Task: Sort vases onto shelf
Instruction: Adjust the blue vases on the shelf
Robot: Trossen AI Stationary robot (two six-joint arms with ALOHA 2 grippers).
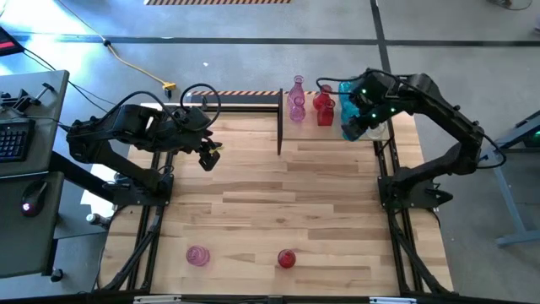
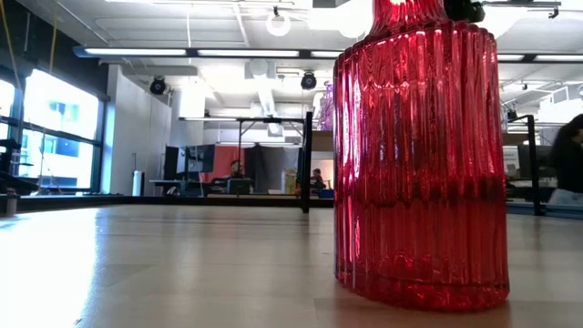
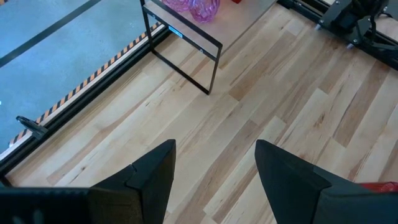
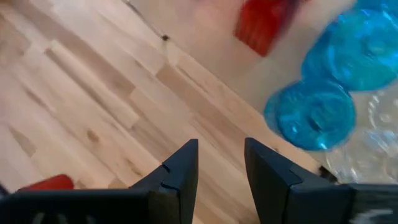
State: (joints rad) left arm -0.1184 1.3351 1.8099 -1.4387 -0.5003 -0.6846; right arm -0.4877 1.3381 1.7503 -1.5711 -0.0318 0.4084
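Note:
The shelf [image 1: 304,128], a pale board with black bars, lies at the table's far edge. On it stand two pink vases [image 1: 296,100], two red vases [image 1: 324,106], turquoise-blue vases [image 4: 316,116] and a clear one [image 1: 377,128]. A round pink vase [image 1: 197,255] and a ribbed red vase [image 2: 419,155] stand on their bases near the table's front edge. My right gripper [image 4: 221,160] hovers over the shelf's right end beside the blue vases, narrowly open and holding nothing. My left gripper [image 3: 214,167] hangs open above the table's far left part.
A black upright bar [image 1: 280,122] marks the shelf's left end. Bare planked tabletop [image 1: 287,203] stretches between the shelf and the two front vases. A desk with a keyboard [image 1: 13,139] stands beyond the table's left edge.

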